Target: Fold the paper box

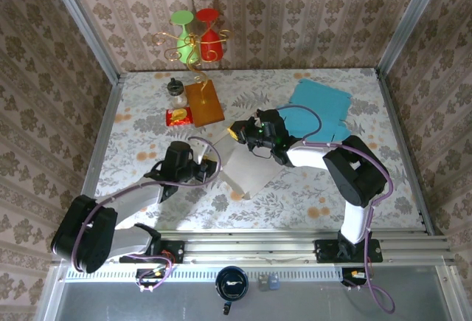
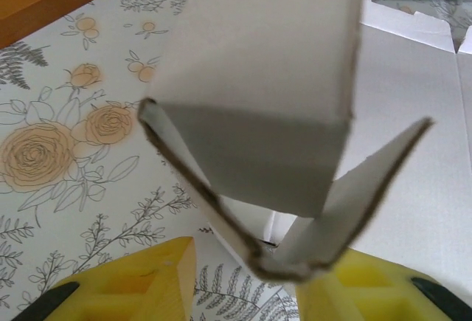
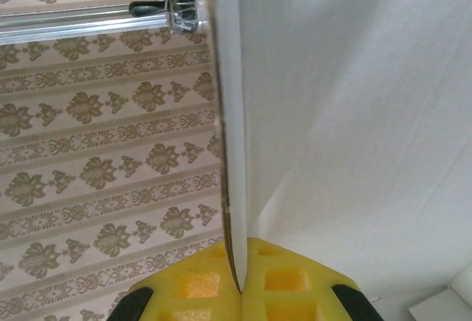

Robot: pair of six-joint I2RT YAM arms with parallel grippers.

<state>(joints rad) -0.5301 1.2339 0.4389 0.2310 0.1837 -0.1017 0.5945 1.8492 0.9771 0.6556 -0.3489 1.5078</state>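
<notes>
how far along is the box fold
Done: one flap of the paper box stands creased up. In hand: the right pincer is shut on a panel edge; a folded corner sits within the left pincer. Left: most panels lie flat, no box shape yet.

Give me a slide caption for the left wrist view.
White cardboard box, flaps folded, between the left gripper's yellow fingers.

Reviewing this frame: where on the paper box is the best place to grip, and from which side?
Take a raised panel by its free edge, pinching across its thickness, coming edge-on. Most of the paper box lies flat, so only upturned panels offer both faces; the right gripper is shut on one that way.
</notes>
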